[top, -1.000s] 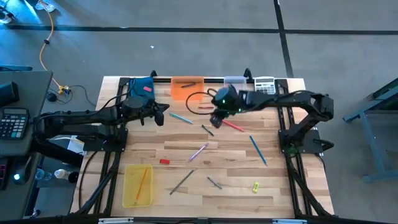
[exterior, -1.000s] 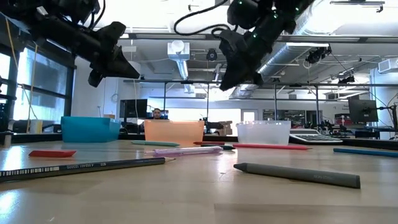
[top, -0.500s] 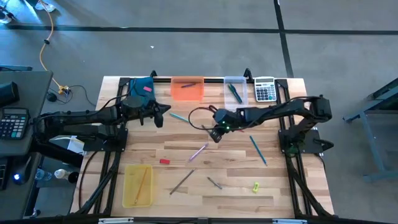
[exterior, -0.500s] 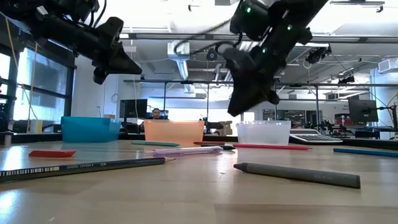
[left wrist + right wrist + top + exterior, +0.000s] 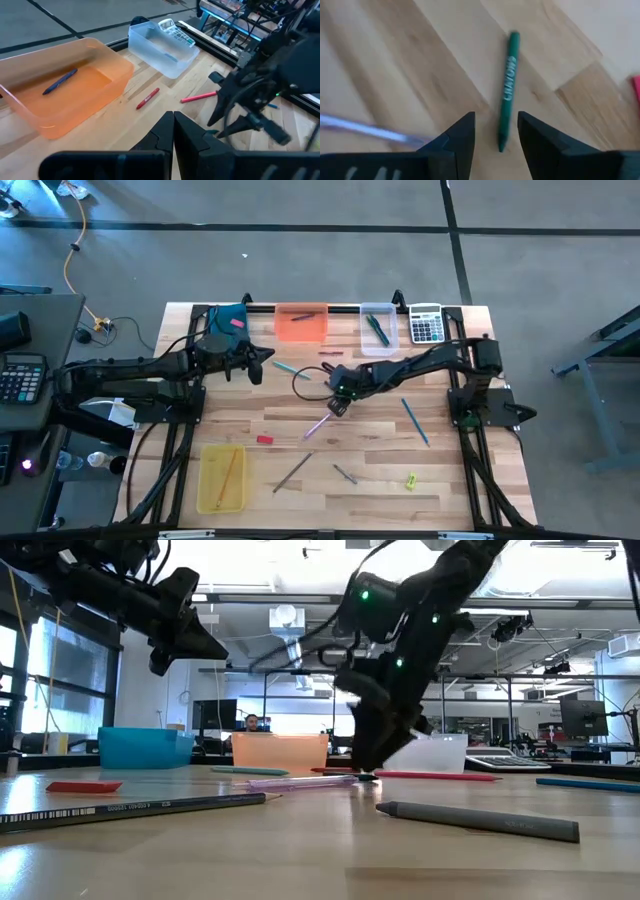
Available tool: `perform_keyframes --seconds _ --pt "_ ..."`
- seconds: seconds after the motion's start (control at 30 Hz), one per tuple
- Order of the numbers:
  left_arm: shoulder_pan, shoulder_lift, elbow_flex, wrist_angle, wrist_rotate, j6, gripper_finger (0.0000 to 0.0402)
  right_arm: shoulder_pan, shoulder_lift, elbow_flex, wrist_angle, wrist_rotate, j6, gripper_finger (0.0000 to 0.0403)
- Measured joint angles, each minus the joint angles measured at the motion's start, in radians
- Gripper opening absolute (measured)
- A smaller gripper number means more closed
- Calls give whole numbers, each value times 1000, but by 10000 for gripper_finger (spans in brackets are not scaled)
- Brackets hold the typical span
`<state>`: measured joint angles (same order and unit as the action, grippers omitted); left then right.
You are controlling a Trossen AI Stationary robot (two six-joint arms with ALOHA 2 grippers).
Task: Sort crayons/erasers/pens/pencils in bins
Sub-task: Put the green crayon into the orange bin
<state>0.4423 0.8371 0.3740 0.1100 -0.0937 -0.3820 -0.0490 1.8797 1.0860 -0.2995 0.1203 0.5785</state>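
My right gripper hangs open, low over the middle of the table and pointing steeply down. A dark green crayon lies flat on the wood. Its near end reaches into the gap between my fingers, which stand on either side without touching it. A lilac pen lies just beside it. My left gripper is shut and holds nothing, hovering near the blue bin. The orange bin, clear bin and yellow bin rest on the table.
A grey calculator sits at the far right. Loose on the wood lie a teal pen, a blue pen, a red crayon, a red pencil, a red eraser, a grey pencil and a grey crayon.
My right gripper has come down from high near the orange and clear bins toward the table's near side and a little to the left. It has tipped more steeply down and now hangs low over the green crayon. The left arm has kept still.
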Motion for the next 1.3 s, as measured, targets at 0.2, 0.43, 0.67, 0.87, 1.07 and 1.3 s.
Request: perform_keyframes --seconds 0.2,0.43,0.67,0.87,1.07,1.3 --pt "0 0 0 0 3 -8 0 0 51 30 -11 29 -3 140" --pt "-1 0 0 -5 4 -8 0 -7 57 30 -18 30 -17 88" --pt "-1 0 0 -25 -5 38 0 -27 58 28 -20 -12 -108 33" --pt "-1 1 0 -69 -51 -30 0 -30 60 27 3 -24 -124 23" --pt "-26 1 0 -53 -50 -49 0 -31 60 26 33 -39 -70 22" --pt "-33 1 0 -44 -10 -80 0 -31 33 22 65 -114 27 21"
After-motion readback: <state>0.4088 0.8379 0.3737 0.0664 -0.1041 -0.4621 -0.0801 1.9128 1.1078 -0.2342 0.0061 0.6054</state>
